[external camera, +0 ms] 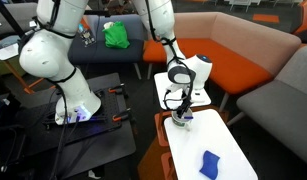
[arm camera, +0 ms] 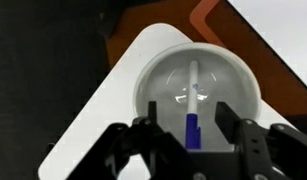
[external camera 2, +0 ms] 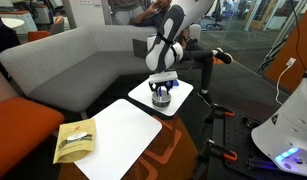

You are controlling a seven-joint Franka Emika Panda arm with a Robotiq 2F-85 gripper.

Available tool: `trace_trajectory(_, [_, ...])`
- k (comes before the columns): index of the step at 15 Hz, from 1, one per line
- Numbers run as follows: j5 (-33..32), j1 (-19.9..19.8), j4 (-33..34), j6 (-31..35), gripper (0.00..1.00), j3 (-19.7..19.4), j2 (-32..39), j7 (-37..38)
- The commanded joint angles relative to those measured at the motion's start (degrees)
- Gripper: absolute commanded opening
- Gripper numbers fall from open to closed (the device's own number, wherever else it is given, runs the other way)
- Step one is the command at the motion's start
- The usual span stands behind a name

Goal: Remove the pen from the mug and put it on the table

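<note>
Wrist view, nearest first: the black two-fingered claw [arm camera: 188, 125] is hanging released, its fingers [arm camera: 145, 140] standing apart on either side of the thin dark bluish pen [arm camera: 193, 135] and not visibly gripping it.

The pen is standing inside the small round white mug [arm camera: 153, 75], leaning toward the wall nearer the claw. Its near part is showing dark blue; the rest is washing out pale in the glare. Nothing else is showing in the mug.

The mug is sitting near a rounded corner of the long white worktop.

In an exterior view the claw [external camera: 178, 107] is pointing straight down over the mug [external camera: 181, 122], which is resting at the far end of the worktop [external camera: 233, 150]. A flat blue cloth [external camera: 210, 163] is lying well apart on the near end.

In an exterior view the claw [external camera 2: 163, 92] is again hanging directly above the mug; a yellowish packet [external camera 2: 75, 140] is lying on a separate squarer white table [external camera 2: 128, 135] in front.
</note>
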Motion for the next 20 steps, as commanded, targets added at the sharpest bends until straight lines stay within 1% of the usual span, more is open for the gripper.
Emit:
trace_trajectory(1, [2.7, -1.2, 3.6, -0.5, 0.56, 1.0, 2.7, -2.9])
trace_trajectory(2, [2.8, -1.3, 4.6, -0.6, 0.55, 1.0, 3.5, -3.1])
trace_trajectory(4, [3.0, -1.3, 7.2, -1.3, 0.48, 0.8, 5.3, -3.6])
trace_trajectory(5, [3.2, -1.6, 8.3, -1.6, 0.49, 1.0, 6.2, -4.0])
trace_trajectory(6, [3.4, -1.9, 9.2, -1.9, 0.43, 1.1, 6.9, -4.2])
trace_trajectory(7, [3.5, -2.0, 9.8, -2.1, 0.43, 1.0, 7.5, -4.1])
trace_trajectory(9, [3.6, -2.2, 10.5, -2.2, 0.34, 0.8, 8.4, -4.0])
trace_trajectory(10, [3.6, -2.3, 10.5, -1.9, 0.16, 0.7, 8.6, -4.1])
trace_trajectory(11, [3.5, -2.2, 10.5, -1.7, 0.07, 0.5, 8.9, -3.9])
trace_trajectory(12, [3.4, -2.0, 10.2, -1.4, 0.01, 0.4, 8.6, -3.9])
trace_trajectory(13, [3.2, -1.8, 10.0, -1.3, 0.00, 0.1, 8.4, -3.9])
trace_trajectory(14, [3.0, -1.4, 9.5, -0.8, 0.04, -0.3, 8.1, -3.5])
trace_trajectory(16, [1.5, 0.5, 8.1, -0.2, 0.04, -2.2, 7.3, -2.6])
trace_trajectory(20, [-3.4, 8.5, 4.3, 1.8, 0.04, -9.9, 5.3, 1.2])
